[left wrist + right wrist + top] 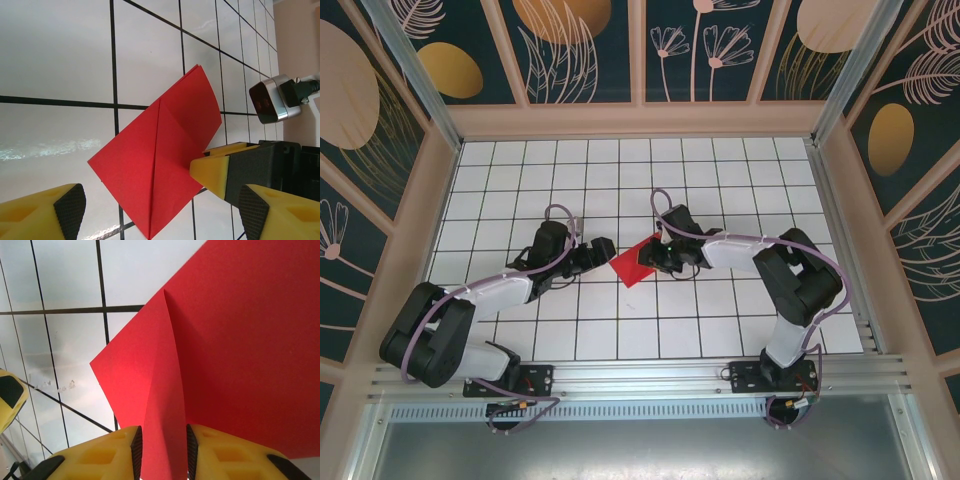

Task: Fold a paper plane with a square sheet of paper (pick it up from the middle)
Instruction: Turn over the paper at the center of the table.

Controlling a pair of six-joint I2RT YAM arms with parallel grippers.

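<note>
**Red sheet about to be pinched along its crease by the right claw**

The square sheet of paper, bright red and folded into a smaller creased shape, is seen near the middle of the white gridded desk, between the two claws. In the right wrist view a raised ridge is formed along the fold of the sheet. This ridge stands between the yellow fingers of the right claw, which is being drawn narrow upon it. From above, the right claw is found at the sheet's right edge, touching it.

In the left wrist view the sheet is crossed by one sharp crease. The left claw is held wide, with nothing gripped, and the sheet's near corner is framed between its fingers. From above, the left claw is placed just beside the sheet's left edge.
</note>
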